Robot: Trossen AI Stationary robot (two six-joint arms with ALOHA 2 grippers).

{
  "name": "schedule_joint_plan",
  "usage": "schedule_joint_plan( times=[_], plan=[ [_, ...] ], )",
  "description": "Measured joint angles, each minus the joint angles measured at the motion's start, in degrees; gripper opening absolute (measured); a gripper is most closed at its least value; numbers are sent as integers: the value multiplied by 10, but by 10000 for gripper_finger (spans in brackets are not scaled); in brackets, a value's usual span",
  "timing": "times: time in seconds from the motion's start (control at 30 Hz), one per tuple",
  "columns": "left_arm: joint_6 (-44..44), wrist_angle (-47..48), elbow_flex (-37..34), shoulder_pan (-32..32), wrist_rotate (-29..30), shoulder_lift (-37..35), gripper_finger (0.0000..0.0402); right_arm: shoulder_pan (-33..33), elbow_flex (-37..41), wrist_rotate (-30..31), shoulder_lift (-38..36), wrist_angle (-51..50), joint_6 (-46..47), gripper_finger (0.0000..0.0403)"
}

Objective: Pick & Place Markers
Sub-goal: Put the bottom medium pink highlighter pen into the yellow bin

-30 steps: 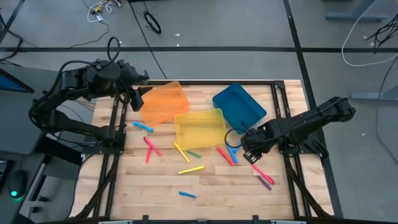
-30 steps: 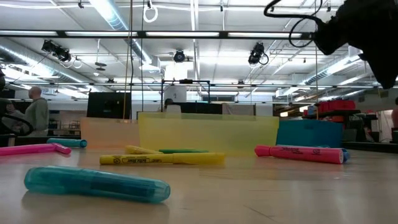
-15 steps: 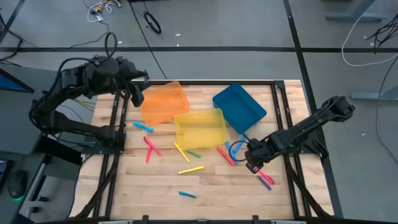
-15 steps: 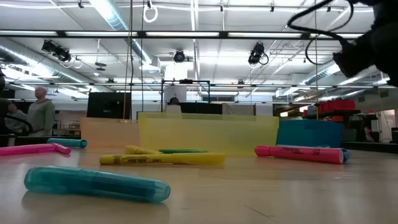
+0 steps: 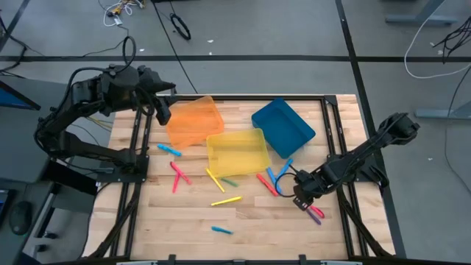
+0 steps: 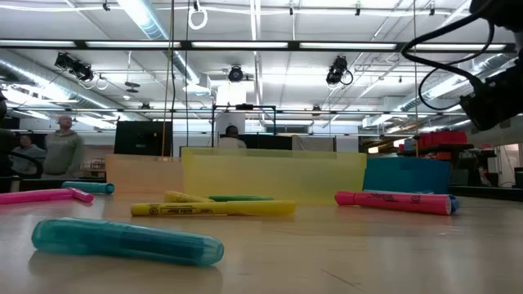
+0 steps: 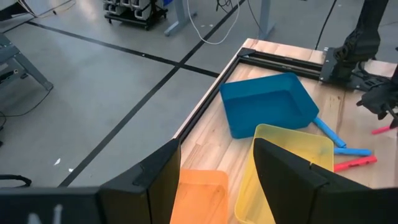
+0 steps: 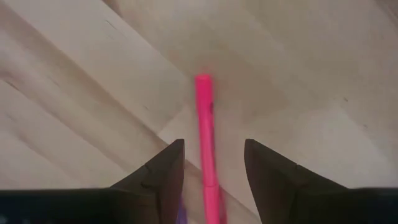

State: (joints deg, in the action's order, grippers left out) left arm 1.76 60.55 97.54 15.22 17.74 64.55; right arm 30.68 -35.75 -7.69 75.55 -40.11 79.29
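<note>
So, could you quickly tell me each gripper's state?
Left gripper: open, empty, above the orange bin.
Right gripper: open, straddling a pink marker.

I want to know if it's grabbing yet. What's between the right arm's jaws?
A pink marker lies between the open jaws of the right gripper, with bare wooden table around it. The right wrist view shows this.
</note>
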Motion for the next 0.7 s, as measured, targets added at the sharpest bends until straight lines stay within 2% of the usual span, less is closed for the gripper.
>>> schedule_joint_plan(
  times=[0.1, 0.53, 0.7],
  plan=[
    [3, 0, 0, 0, 0, 0, 209, 3, 0, 17, 3, 7, 13, 168],
    [3, 0, 0, 0, 6, 0, 209, 3, -2, 13, 75, 33, -7, 166],
    [2, 0, 0, 0, 6, 0, 209, 3, -1, 13, 73, 30, -19, 124]
  ],
)
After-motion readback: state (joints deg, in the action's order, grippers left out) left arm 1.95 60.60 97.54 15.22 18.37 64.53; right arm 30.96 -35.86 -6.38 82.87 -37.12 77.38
